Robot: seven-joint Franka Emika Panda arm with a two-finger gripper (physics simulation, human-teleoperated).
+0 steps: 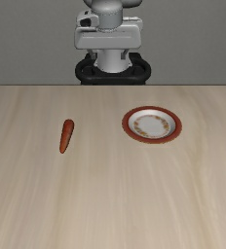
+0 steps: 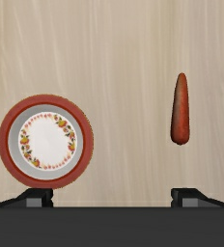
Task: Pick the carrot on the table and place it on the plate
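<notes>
Plainly nothing has been picked up yet. The carrot (image 1: 67, 135) lies flat on the desk (image 1: 113, 209), left of centre in the exterior view, with its length running nearly up and down the frame and its thinner end toward the lower edge. The red-rimmed plate (image 1: 129, 125) sits right of centre at much the same height, well apart from the carrot, with bare desk between them. The arm (image 1: 107, 37) is gathered up at the top centre of that frame, away from both.

In the wrist view the jaws stand wide apart with nothing between them. The carrot (image 2: 181, 109) lies ahead of one tip and the plate (image 2: 5, 141) ahead of the other, neither touched.

I judge the step in hand to be the approach, at the very start of the task. The next move calls for bringing the hand over the carrot's middle. The wrist should then turn so the jaws close across the carrot's narrow width, not along its length, before lowering until the tips straddle it close to the desk. The carrot is slim and rounded, so an off-centre pinch could let it roll out.
</notes>
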